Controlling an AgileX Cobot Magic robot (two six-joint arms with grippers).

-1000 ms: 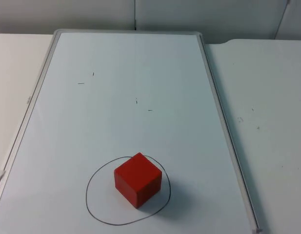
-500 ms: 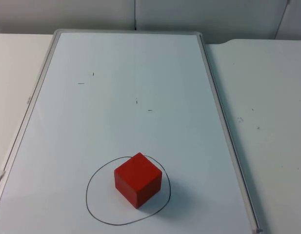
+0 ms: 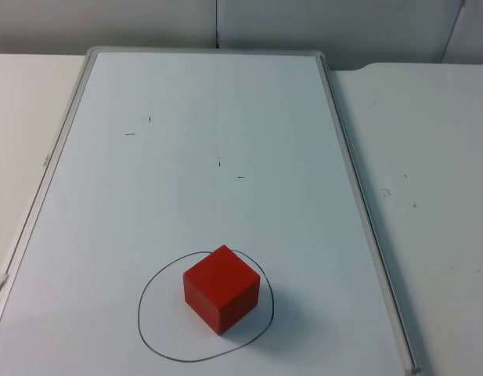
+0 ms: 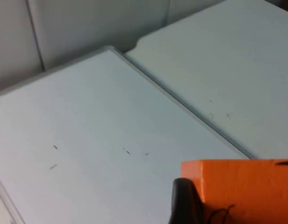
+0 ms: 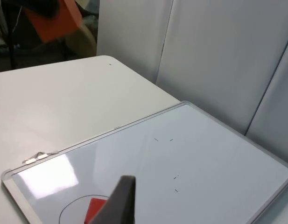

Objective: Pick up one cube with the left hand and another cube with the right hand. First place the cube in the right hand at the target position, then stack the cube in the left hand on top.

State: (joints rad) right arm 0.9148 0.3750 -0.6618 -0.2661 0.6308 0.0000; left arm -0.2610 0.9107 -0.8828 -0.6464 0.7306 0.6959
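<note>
White bench [image 3: 429,157] carrying a whiteboard [image 3: 210,102]; red cube [image 3: 221,288] inside its drawn circle [image 3: 151,333], one corner toward the camera. Left tool [image 4: 214,205] clamps an orange cube [image 4: 242,186], edges level. Right tool's [image 5: 116,207] opening: cannot tell.

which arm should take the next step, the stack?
Left. Its tool holds the orange cube; the red cube already sits in the drawn circle on the whiteboard. Right tool carries nothing.

Even bright overhead light, soft shadow right of the red cube [image 3: 221,288] on the whiteboard [image 3: 186,157], glare patch on the board in right wrist view, orange cube [image 4: 242,189] slightly soft in left wrist view.
</note>
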